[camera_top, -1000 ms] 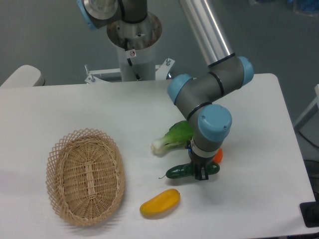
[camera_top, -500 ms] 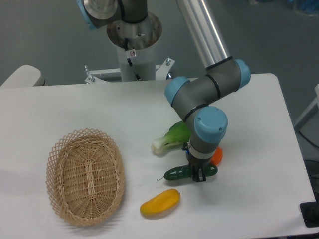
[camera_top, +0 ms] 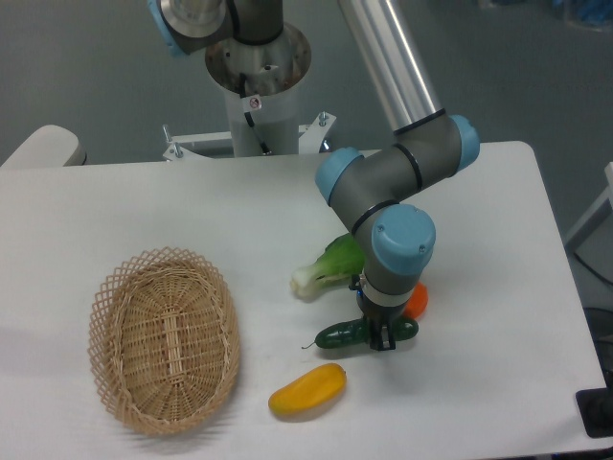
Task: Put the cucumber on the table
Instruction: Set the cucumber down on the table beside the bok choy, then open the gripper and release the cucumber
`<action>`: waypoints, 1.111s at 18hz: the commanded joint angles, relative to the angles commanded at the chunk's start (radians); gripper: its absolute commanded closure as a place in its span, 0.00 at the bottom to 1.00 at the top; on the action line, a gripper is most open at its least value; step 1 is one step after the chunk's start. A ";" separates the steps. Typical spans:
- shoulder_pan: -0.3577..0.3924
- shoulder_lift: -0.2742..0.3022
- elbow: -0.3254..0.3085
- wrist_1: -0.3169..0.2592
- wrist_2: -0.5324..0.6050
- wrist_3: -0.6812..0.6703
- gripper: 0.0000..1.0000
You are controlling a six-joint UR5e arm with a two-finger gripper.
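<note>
A: Since the claw comes straight down over the cucumber w/ fingers pinching it across the mid-body, grip looks set for a level set-down. Cuke lies roughly horizontal, stem tip pointing left, low over or on the bench; can't tell if there is contact from this view.

B: Why mid-body?

A: Judgement: balances the load, so no tipping when the fingers let go. Wrist is vertical, forearm reaches in from the back.

B: Neighbours?

A: Tight. Bok choy just behind-left of the wrist, orange item just beside on the right, partly hidden by the wrist. Yellow fruit near, in front-left, apart from the cuke. Wicker basket well apart, far left.

B: Room to move?

A: Open bench to the right and front-right of the claw, also wide bare stretch at the back left. Front edge of bench is near, beyond the yellow fruit; right edge further off. If the cuke rolls on release, risk is it nudges the yellow fruit or orange item, not the edge. Straight-up exit looks clear.
</note>
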 joint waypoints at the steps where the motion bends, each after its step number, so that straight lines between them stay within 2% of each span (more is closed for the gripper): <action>1: 0.000 0.000 -0.005 0.006 0.000 0.000 0.64; 5: -0.002 0.002 -0.044 0.046 0.000 0.000 0.63; 8: -0.005 0.002 -0.045 0.049 0.002 -0.002 0.61; 10: -0.005 0.002 -0.034 0.049 -0.002 0.000 0.49; 11: -0.005 0.003 -0.026 0.048 -0.002 -0.002 0.39; 12: -0.005 0.005 -0.025 0.049 -0.003 -0.014 0.19; 13: -0.003 0.008 -0.025 0.049 -0.005 -0.044 0.04; 14: -0.005 0.009 -0.025 0.049 -0.005 -0.075 0.00; 18: -0.005 0.024 -0.022 0.048 0.003 -0.133 0.00; 20: -0.005 0.040 -0.014 0.045 0.006 -0.207 0.00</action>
